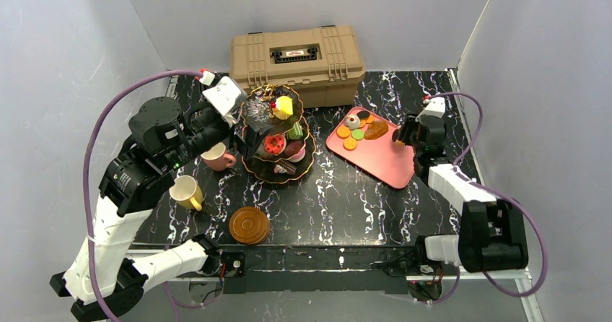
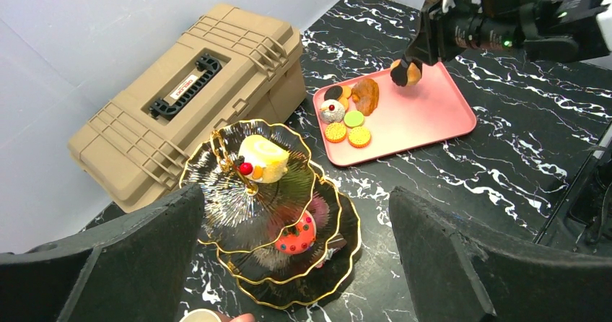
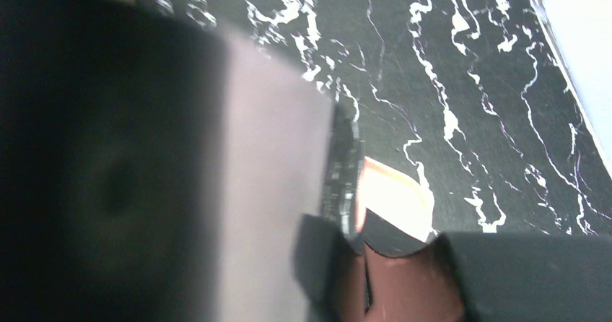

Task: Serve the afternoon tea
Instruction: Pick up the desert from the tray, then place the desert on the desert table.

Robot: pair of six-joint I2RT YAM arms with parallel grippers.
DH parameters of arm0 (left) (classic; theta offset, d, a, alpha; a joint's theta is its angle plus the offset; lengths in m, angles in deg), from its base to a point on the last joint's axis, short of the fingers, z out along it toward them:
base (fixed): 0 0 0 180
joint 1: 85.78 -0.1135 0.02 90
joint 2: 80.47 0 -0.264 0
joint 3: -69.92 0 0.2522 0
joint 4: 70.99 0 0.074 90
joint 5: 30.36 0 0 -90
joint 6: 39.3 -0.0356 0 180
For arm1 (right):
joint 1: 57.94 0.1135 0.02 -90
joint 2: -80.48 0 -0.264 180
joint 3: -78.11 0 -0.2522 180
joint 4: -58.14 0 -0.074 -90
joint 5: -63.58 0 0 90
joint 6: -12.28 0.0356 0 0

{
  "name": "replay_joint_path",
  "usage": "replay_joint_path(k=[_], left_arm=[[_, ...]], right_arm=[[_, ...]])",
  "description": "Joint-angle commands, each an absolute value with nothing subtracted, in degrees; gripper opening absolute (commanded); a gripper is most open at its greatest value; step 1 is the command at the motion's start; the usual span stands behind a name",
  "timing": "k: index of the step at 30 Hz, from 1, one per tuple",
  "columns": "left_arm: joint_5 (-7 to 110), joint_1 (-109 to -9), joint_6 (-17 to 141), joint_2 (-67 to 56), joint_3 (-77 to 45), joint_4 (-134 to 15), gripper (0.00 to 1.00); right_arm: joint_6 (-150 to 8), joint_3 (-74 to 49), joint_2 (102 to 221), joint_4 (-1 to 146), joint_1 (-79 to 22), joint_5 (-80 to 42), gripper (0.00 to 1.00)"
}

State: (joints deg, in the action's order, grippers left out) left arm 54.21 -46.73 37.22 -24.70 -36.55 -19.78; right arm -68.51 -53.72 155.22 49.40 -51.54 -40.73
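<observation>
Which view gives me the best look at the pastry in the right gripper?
Left wrist: it shows the brown pastry pinched in the right gripper at the edge of the pink tray. Top external shows it only as an orange speck at the gripper. Right wrist is blurred, so the pastry cannot be made out.

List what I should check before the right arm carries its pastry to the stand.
1. Grip: ok; right gripper is shut on the pastry, held above the tray.
2. Room on stand: ok; top tier is bare beside the roll.
3. Path: ok; only bare table between tray and stand.
4. Clearance: cannot tell; left gripper, open and empty, is close at the stand's left side.
5. Cups served: not ok; pink cup and yellow cup stand on the table, off the saucer.
</observation>
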Motion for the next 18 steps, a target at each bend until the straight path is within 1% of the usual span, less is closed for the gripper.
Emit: replay_joint_path(k=[1,4,7,10,14,18], left_arm=[[53.98,-47.15,36.94,-25.01,-37.13,-19.95,0.98],[53.80,-47.12,37.07,-24.84,-36.99,-19.96,0.98],[53.86,-47.13,37.16,-24.70,-36.84,-20.05,0.98],[53.67,-47.11,37.57,-24.57,-36.89,-19.97,0.98],[53.45,-47.13,37.86,-24.44,-36.90,-19.90,0.98],[53.64,-47.17,37.87,-24.30,-37.56,-19.50,0.98]], right_arm=[[-64.94,-49.40,146.37,50.65,-49.79,-35.13,0.38],[-64.61,-48.29,141.88,54.71,-42.95,-35.14,0.38],[-65.39,-46.90,139.24,59.05,-32.38,-39.05,0.38],[-63.59,-47.79,136.72,59.03,-23.03,-41.92,0.38],[-62.12,-48.60,138.57,54.83,-15.03,-43.91,0.38],[-62.78,-47.25,144.39,50.11,-10.62,-44.25,0.38]])
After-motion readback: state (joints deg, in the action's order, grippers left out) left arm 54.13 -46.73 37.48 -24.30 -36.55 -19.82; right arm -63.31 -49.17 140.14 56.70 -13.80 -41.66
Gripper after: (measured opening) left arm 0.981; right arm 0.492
